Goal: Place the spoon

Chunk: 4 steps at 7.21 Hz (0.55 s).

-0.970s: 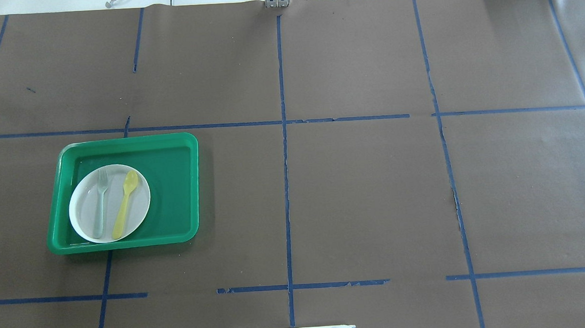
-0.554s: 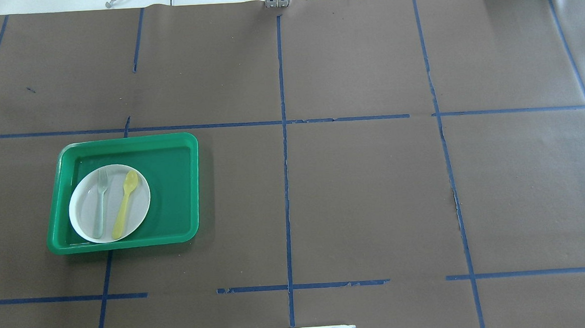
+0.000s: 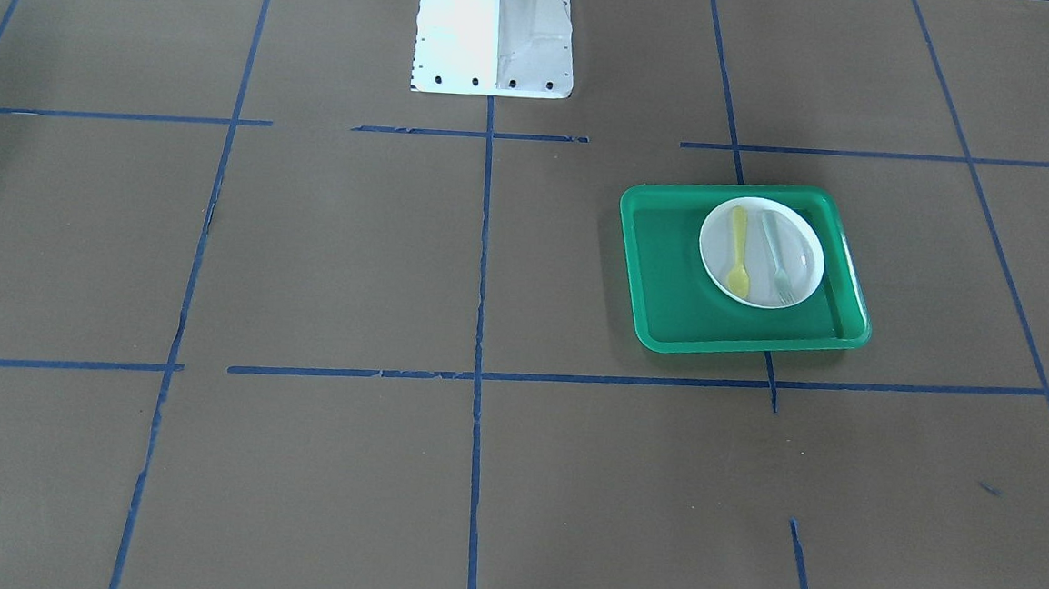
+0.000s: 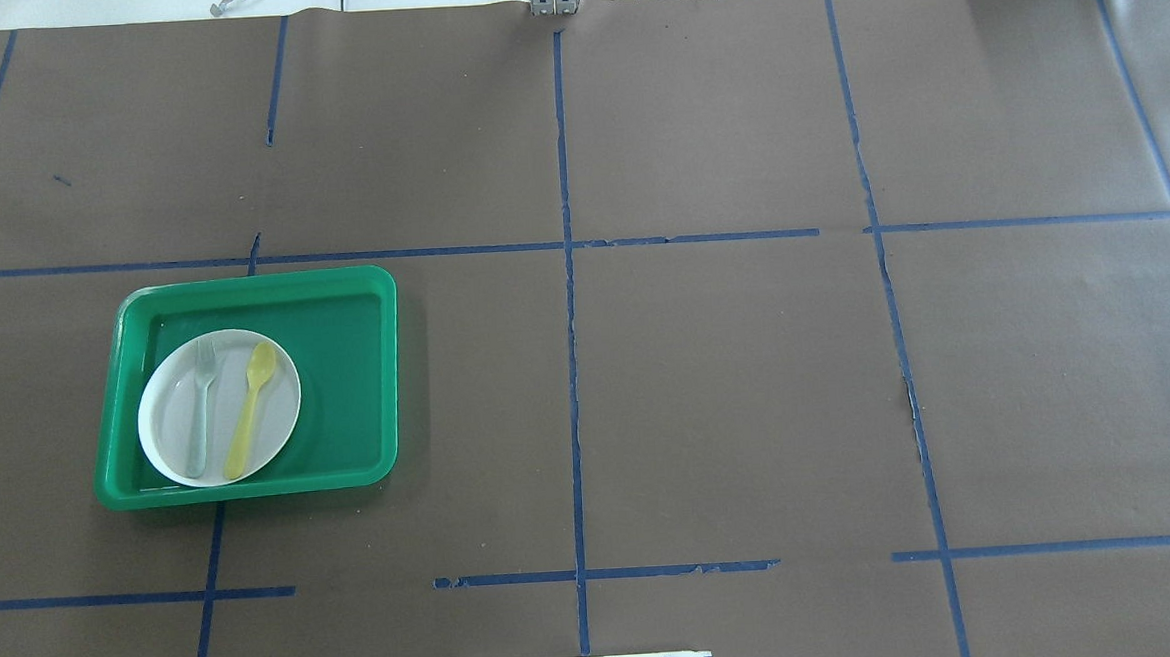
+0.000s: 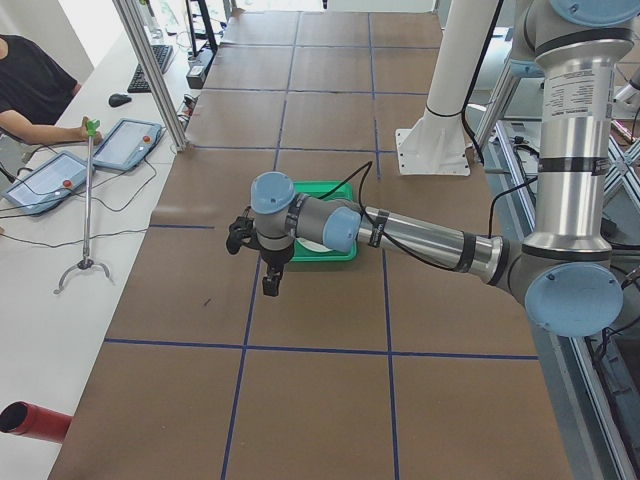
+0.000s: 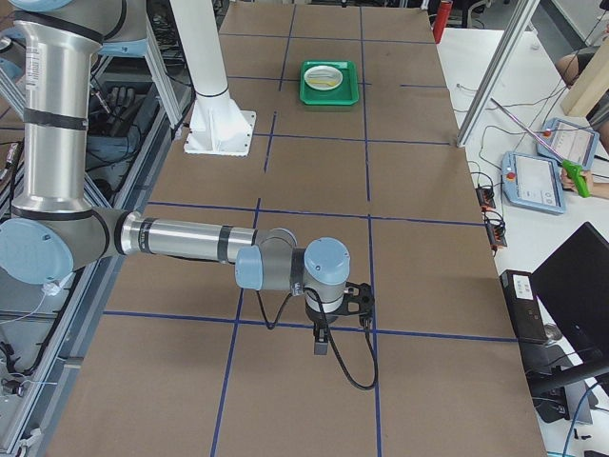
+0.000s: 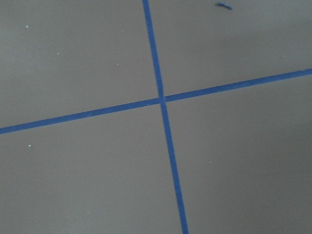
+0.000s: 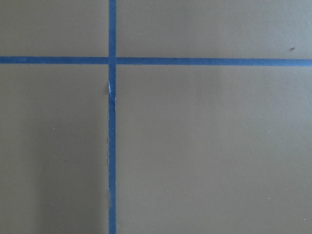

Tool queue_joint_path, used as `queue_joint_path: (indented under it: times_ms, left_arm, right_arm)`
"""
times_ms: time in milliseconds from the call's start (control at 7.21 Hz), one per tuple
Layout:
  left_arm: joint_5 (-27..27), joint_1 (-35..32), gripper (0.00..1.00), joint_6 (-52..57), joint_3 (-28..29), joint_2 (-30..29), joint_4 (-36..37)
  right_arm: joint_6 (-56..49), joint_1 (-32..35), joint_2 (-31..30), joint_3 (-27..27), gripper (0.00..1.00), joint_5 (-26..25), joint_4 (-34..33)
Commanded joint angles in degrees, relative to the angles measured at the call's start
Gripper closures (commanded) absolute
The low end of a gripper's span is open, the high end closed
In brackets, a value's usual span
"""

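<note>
Yellow spoon [image 4: 250, 412] (green tray [image 4: 347, 381])

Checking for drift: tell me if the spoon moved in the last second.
No. The spoon still lies on the plate, right of the fork.

Left arm [image 5: 420, 235]: silver tubes, grey joint housings, pale blue round caps [image 5: 572, 298]; printed label [image 5: 578, 92] on the upright tube (text too small to read). Right arm [image 6: 181, 238]: same finish; black cable [image 6: 357, 385] looped under the wrist. Pedestal [image 3: 495, 29]: white, flared; dark screws [image 3: 475, 81] along the foot's edge.
</note>
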Motion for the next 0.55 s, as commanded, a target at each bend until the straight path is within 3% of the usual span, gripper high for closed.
queue_joint_path:
  times_ms: [0, 416]
  left_arm:
    - [1.5, 10.0, 0.00, -18.0, -2.2, -4.8, -1.4]
    - [8.3, 23.0, 0.00, -36.3, -4.4, -8.9, -1.4]
  right_arm:
    - [0.1, 0.0, 0.0, 0.0, 0.00, 0.0, 0.1]
    - [0.1, 0.0, 0.0, 0.0, 0.00, 0.0, 0.0]
